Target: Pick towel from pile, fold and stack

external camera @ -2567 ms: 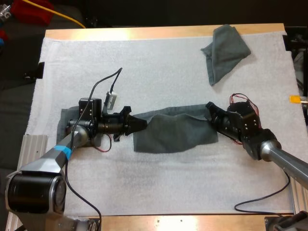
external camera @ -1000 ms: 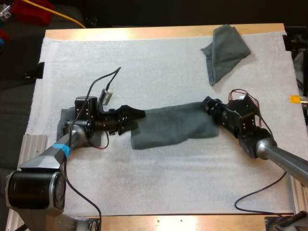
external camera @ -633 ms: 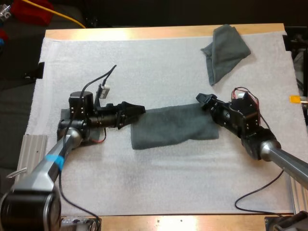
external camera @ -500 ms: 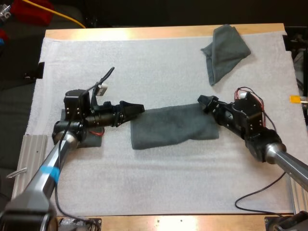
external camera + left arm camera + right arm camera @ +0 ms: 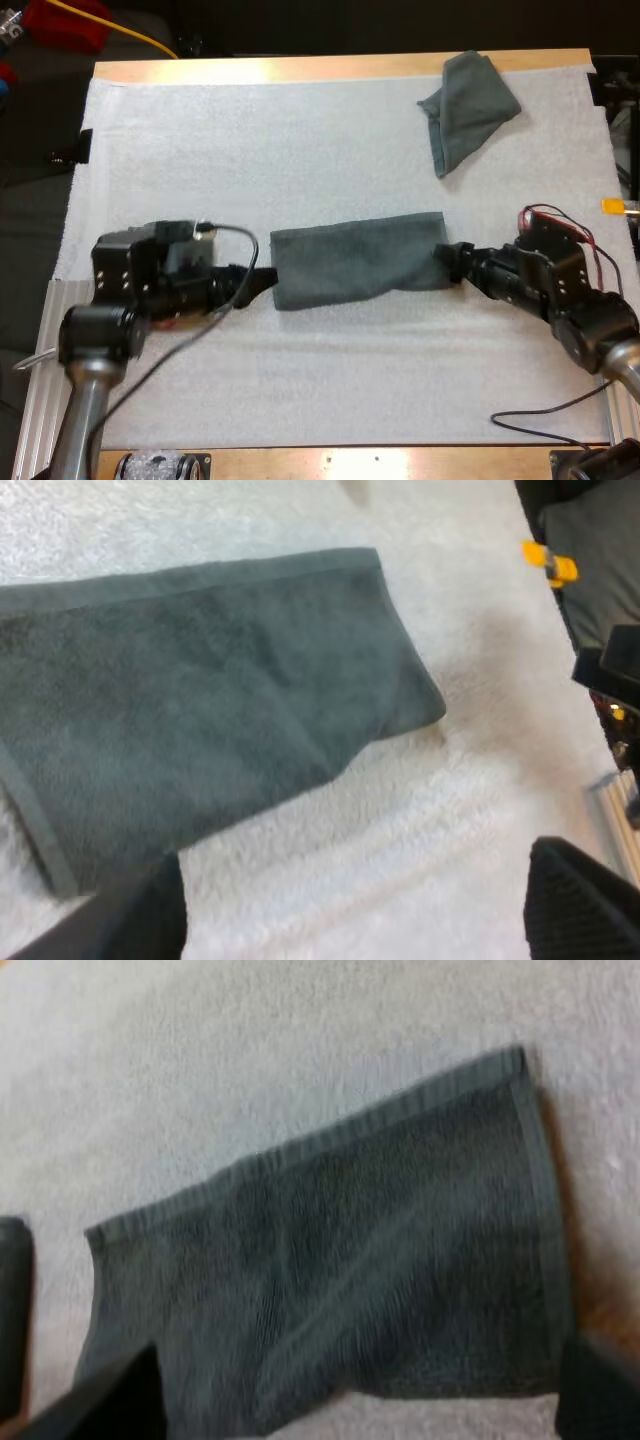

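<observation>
The mat's middle is taken by a flat towel, flanked by the left pincer and right pincer. Elsewhere bare mat is offered, except a crumpled towel far right and another towel under the left arm.

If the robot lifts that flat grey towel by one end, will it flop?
Probably floppy: the flat towel lies limp with a wavy near edge. Likely light, as it looks like thin cloth. Pushed, it would probably bunch on the fuzzy mat, not slide.

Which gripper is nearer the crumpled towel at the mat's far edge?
Right. The right gripper is at the right end of the folded towel, with the crumpled towel straight beyond it; the left gripper is at the folded towel's left end, much farther off.
</observation>
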Robot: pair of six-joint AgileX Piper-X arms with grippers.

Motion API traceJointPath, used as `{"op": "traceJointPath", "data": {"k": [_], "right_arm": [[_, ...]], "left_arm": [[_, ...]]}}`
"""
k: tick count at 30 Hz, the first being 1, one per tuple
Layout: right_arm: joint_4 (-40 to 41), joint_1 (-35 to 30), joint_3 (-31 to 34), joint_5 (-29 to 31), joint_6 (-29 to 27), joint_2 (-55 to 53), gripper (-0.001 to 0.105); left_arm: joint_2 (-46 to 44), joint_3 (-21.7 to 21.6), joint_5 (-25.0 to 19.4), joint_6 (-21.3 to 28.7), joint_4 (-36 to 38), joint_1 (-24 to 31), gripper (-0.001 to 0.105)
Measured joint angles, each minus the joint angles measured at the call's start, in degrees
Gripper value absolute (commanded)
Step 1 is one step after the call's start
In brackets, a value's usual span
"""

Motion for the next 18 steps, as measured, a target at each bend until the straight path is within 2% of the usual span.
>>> {"op": "traceJointPath", "data": {"k": [3,10,14,18], "right_arm": [[4.02,0.00,0.00,0.01,-1.26,-2.73,0.076],[10.84,0.00,-0.41,-0.37,-4.72,-6.20,0.076],[15.80,0.00,-2.95,-0.27,-8.84,-6.23,0.076],[16.53,-0.14,-5.61,2.12,-11.93,-6.09,0.076]], "left_arm": [[-5.05,0.00,-1.57,0.33,3.97,0.00,0.068],[-13.49,0.00,-2.13,0.71,13.45,0.00,0.068],[-16.62,0.00,-3.22,1.26,17.27,0.00,0.068],[-17.31,0.00,-3.42,1.26,18.84,0.00,0.068]]}}
